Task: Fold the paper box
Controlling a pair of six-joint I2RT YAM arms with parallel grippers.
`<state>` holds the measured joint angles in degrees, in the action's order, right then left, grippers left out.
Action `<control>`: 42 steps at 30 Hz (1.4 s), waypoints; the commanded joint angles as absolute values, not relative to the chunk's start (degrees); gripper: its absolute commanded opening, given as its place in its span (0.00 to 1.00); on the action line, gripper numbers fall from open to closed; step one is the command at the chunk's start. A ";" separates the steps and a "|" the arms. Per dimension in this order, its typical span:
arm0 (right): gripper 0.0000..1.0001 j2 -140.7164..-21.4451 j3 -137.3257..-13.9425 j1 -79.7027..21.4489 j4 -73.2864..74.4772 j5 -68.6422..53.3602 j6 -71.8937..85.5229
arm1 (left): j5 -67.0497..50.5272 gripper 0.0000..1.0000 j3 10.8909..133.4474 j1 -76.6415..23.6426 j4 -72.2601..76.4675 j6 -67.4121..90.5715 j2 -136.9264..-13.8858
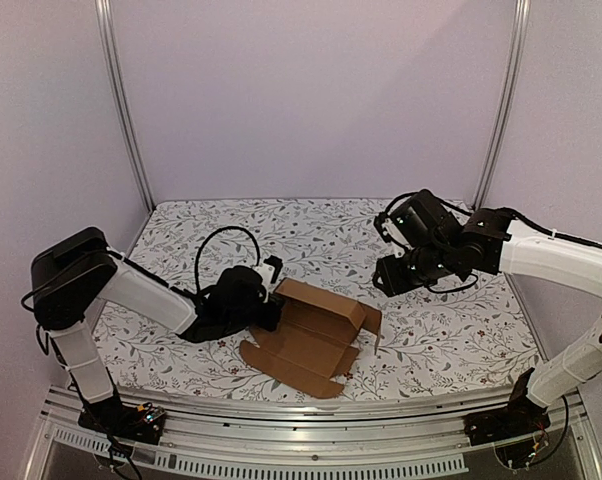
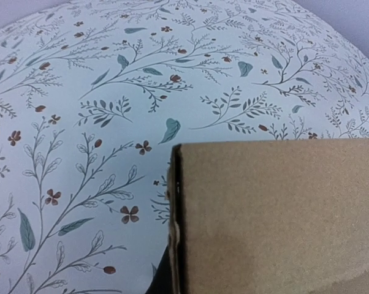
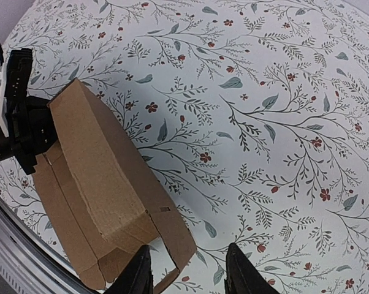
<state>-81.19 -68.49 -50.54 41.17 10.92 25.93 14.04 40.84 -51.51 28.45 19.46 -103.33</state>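
From above, my left end effector is clamped on the raised left flap of the paper box, which lies mid-worktop. Left wrist: the box fills the lower right. Right wrist: my right end effector stands apart and empty, just beside the box's corner.

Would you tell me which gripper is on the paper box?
The left gripper, shut on a raised flap of the paper box; the right gripper hangs apart, holding nothing.
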 commanded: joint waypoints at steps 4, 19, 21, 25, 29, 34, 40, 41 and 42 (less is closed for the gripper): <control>0.39 -79.37 -68.16 -50.10 40.82 8.75 26.98 | 20.84 0.00 43.11 -53.32 20.95 19.78 -98.44; 0.24 -82.99 -70.79 -51.09 35.10 2.54 27.86 | 31.37 0.00 48.40 -54.84 -8.68 36.16 -90.43; 0.17 -84.12 -71.56 -51.36 34.07 1.95 28.01 | 31.58 0.00 48.80 -55.01 -11.27 38.56 -89.74; 0.03 -87.06 -72.65 -51.84 31.52 0.84 28.69 | 31.18 0.00 49.68 -55.16 -14.96 41.66 -89.52; 0.00 -89.86 -73.24 -51.97 30.21 1.55 29.97 | 30.00 0.00 50.13 -55.61 -16.16 43.22 -89.63; 0.00 -92.71 -73.30 -51.98 28.57 3.48 31.01 | 29.01 0.00 51.69 -56.02 -18.58 44.33 -90.49; 0.00 -96.48 -73.17 -51.93 27.29 3.95 32.40 | 28.61 0.00 52.16 -56.29 -19.50 45.16 -90.56; 0.00 -97.00 -73.21 -51.92 27.07 4.03 32.58 | 28.57 0.00 52.12 -56.33 -19.51 45.21 -90.47; 0.00 -97.71 -73.29 -51.95 26.88 4.00 32.75 | 28.44 0.00 52.16 -56.34 -19.56 45.23 -90.43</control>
